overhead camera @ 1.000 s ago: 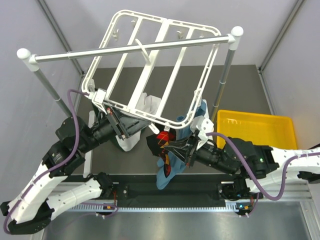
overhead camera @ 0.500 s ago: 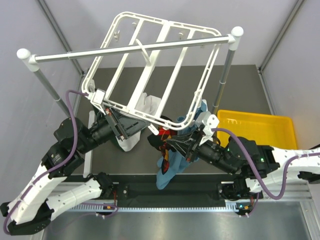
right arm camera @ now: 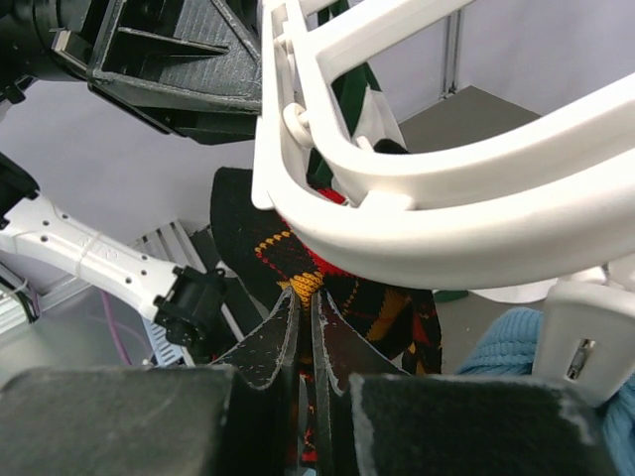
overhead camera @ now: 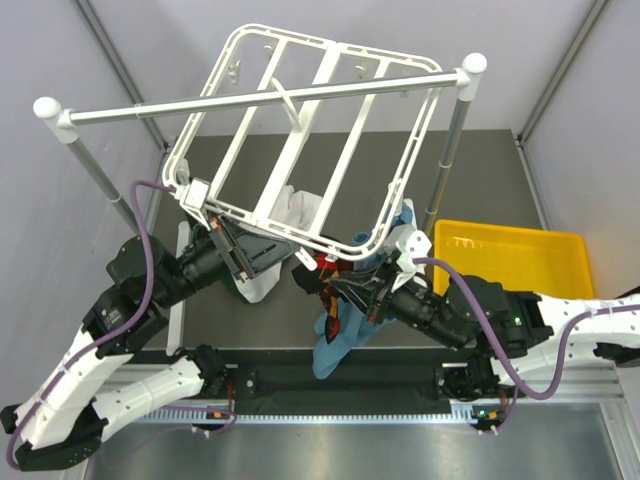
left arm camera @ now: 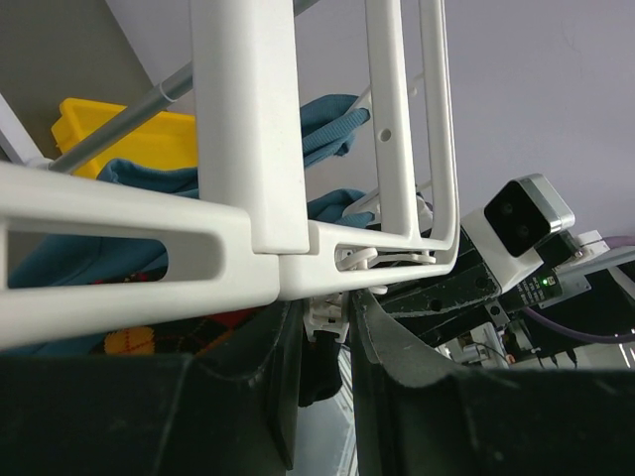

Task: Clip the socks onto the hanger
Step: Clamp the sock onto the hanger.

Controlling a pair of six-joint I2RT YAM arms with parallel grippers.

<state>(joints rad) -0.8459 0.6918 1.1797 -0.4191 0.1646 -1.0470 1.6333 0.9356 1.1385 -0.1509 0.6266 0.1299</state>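
The white hanger (overhead camera: 300,130) hangs by its hook from the silver rail. My left gripper (overhead camera: 236,256) is under its near edge. In the left wrist view it (left arm camera: 332,322) is shut on a small white clip (left arm camera: 332,309) below the frame bar (left arm camera: 139,258). A dark bit of fabric (left arm camera: 319,372) hangs below that clip. My right gripper (overhead camera: 350,287) is shut on a black argyle sock (overhead camera: 322,272) and holds it just under the frame's near corner. The right wrist view shows the jaws (right arm camera: 308,302) pinching the sock (right arm camera: 283,253) beneath the frame (right arm camera: 446,238). I see only one sock clearly.
A teal cloth (overhead camera: 340,330) hangs from the frame's near right side, beside my right gripper. A white cloth (overhead camera: 300,208) hangs under the frame's middle. A yellow bin (overhead camera: 510,262) stands at the right. The silver rail (overhead camera: 260,97) and its posts cross above.
My right gripper has moved the sock a little closer to the frame's near edge. The left arm and the hanger have hardly moved.
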